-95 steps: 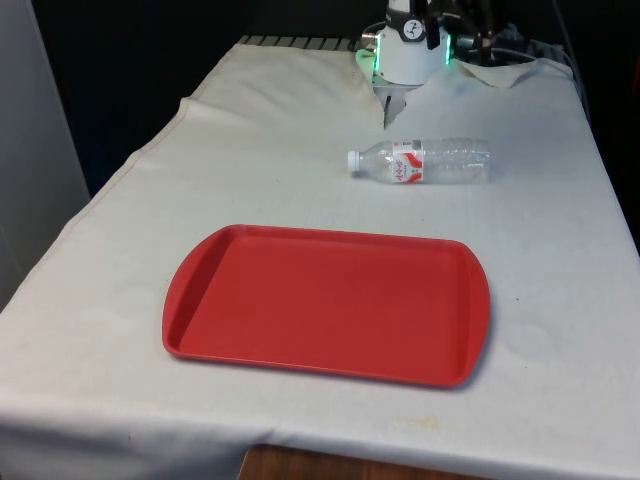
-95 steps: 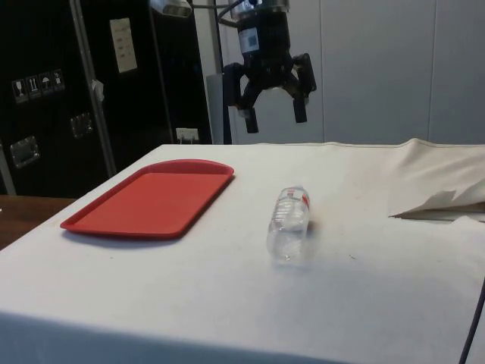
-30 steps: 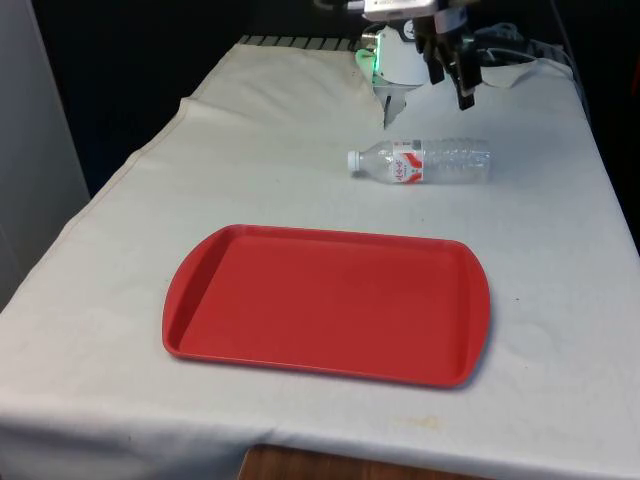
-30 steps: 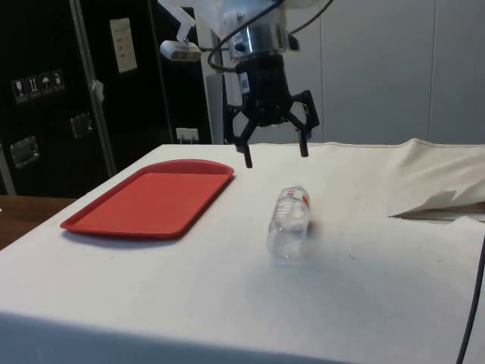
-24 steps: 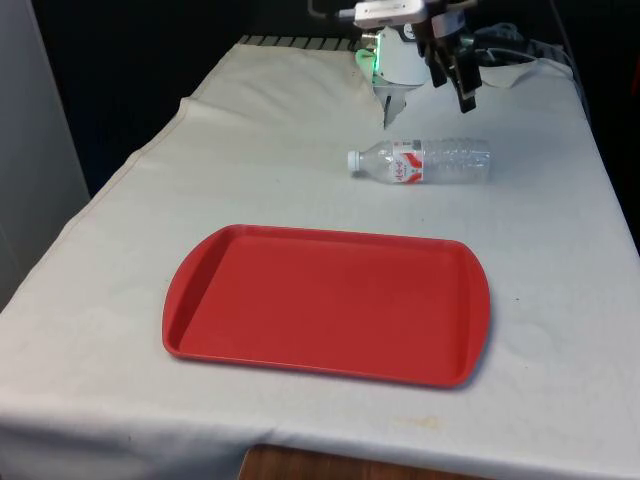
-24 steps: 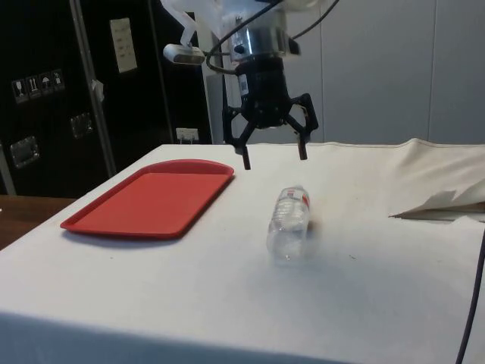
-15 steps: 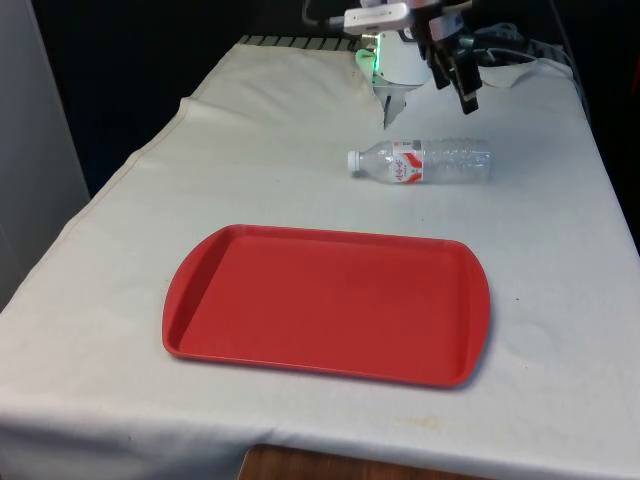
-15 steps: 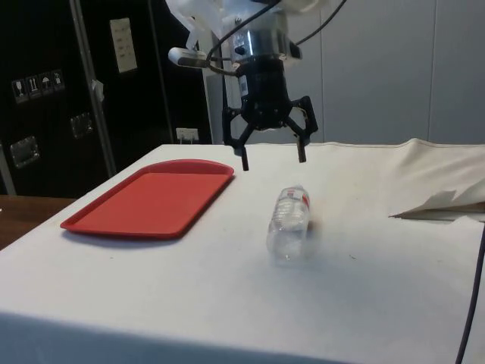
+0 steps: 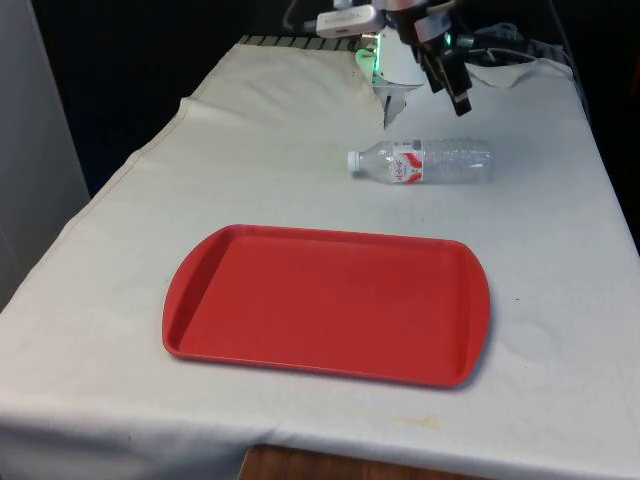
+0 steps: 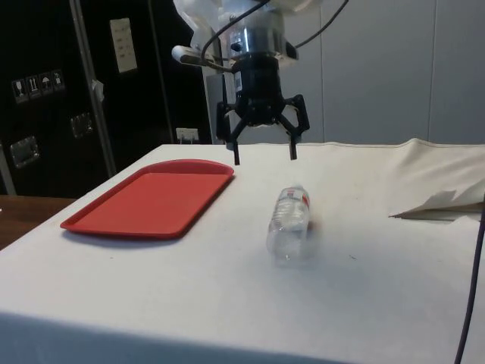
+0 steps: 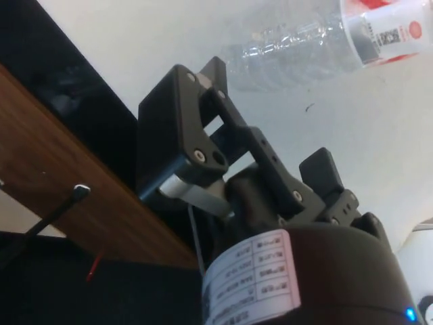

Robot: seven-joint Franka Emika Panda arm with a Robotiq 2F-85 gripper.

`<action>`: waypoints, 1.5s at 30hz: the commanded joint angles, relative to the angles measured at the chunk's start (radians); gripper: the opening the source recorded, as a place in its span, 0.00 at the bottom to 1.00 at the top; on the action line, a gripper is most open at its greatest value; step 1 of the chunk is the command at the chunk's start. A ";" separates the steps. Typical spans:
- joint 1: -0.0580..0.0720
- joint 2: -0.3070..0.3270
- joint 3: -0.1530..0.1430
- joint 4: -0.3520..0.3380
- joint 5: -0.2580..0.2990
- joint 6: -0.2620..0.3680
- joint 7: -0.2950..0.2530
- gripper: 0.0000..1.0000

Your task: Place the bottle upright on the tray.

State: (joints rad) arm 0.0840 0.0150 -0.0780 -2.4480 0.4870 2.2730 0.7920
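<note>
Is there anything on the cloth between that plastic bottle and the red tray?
No. In the front view the bottle lies on its side, and bare white cloth stretches between it and the tray; the side view shows the same.

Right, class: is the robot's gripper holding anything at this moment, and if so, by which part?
Nothing is held. The gripper hangs open above the table, apart from the bottle, which lies on its side on the cloth beside the red tray.

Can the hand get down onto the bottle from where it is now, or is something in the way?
Probably yes. The hand hangs open above the cloth, just behind the bottle, which lies on its side, apart from the red tray. Nothing stands between them, so a short descent looks free.
</note>
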 commanded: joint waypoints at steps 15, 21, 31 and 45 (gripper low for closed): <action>-0.003 0.010 -0.024 0.012 0.128 -0.058 -0.072 1.00; -0.003 0.017 -0.036 0.017 0.153 -0.089 -0.074 1.00; -0.001 0.026 -0.050 0.018 0.152 -0.120 -0.061 1.00; -0.008 0.082 -0.082 0.054 0.179 -0.191 -0.058 1.00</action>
State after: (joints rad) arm 0.0800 0.0920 -0.1600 -2.3970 0.6540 2.0880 0.7410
